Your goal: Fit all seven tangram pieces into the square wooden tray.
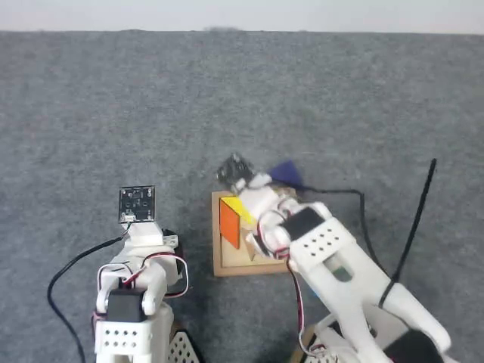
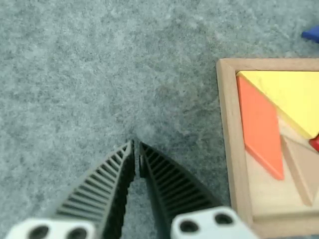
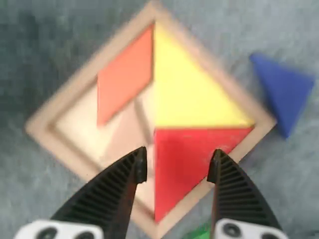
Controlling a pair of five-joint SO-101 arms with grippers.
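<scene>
Left fingers (image 2: 114, 184) closed; right fingers (image 3: 119, 184) apart over tray (image 3: 40, 128): orange parallelogram (image 3: 124, 74), yellow triangle (image 3: 189, 84), red triangle (image 3: 182, 159); blue triangle (image 3: 284, 89) outside.

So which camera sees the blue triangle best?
The right wrist view: the whole blue triangle lies beside the tray. The high view has it partly behind the right arm; the left wrist view catches just a corner.

Smooth wooden tray (image 2: 227, 129), rough felt mat (image 1: 113, 98)

The right arm (image 1: 325, 242) hides much of the wooden tray (image 1: 215, 234).
</scene>
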